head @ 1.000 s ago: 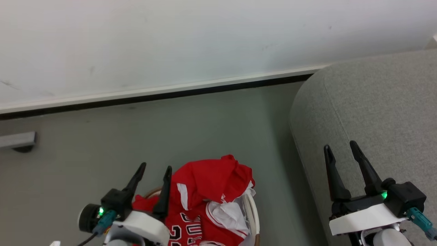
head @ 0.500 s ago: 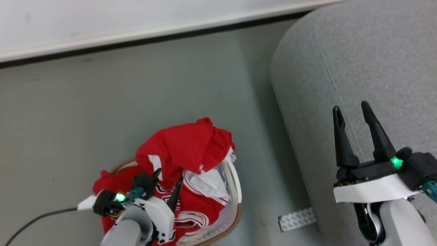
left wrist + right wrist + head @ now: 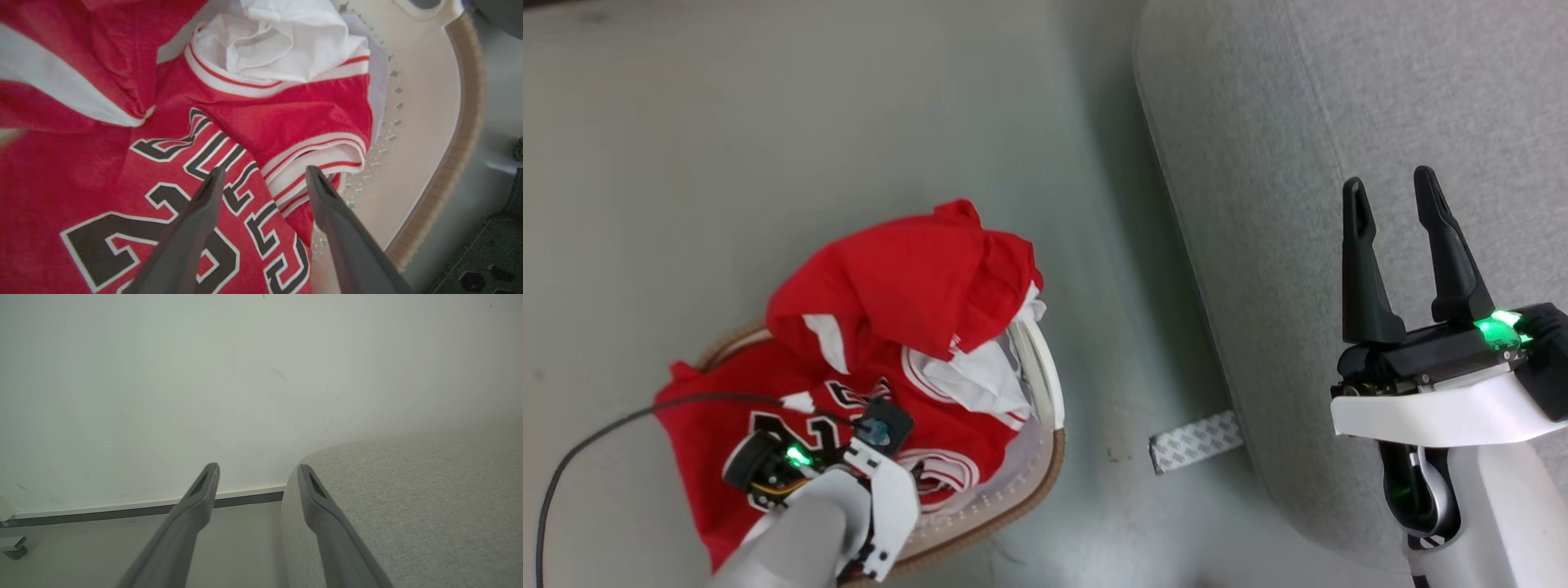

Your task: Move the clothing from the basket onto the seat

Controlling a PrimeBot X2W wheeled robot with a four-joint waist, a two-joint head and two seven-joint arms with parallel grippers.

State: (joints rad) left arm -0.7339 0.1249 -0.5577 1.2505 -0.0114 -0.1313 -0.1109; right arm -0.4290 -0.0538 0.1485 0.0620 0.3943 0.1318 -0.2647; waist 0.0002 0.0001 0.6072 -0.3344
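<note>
So, biggest first: one large grey seat (image 3: 1339, 122) filled the right side, with a rounded edge and a stitched seam. Next to it was a pale floor (image 3: 768, 122), and on that sat one basket (image 3: 1045, 384), white and perforated with a brown rim, near the seat but not touching it.

All the clothing (image 3: 907, 327) was heaped in that basket, with some red fabric spilling over its far rim. I counted at least three pieces: a plain red top piece (image 3: 898, 278), a lettered jersey (image 3: 122, 183) and a crumpled white piece (image 3: 282, 45) with striped trim. I couldn't tell the exact number.

Two grippers. The left gripper (image 3: 264, 171) pointed down at the pile, fingers parted and empty, tips over the jersey; couldn't tell if they touched it. The right gripper (image 3: 1388, 180) hung over the seat, fingers spread, holding nothing.

Small stuff: one tape strip (image 3: 1196, 441) at the seat's base and one thin cable (image 3: 588, 441).
</note>
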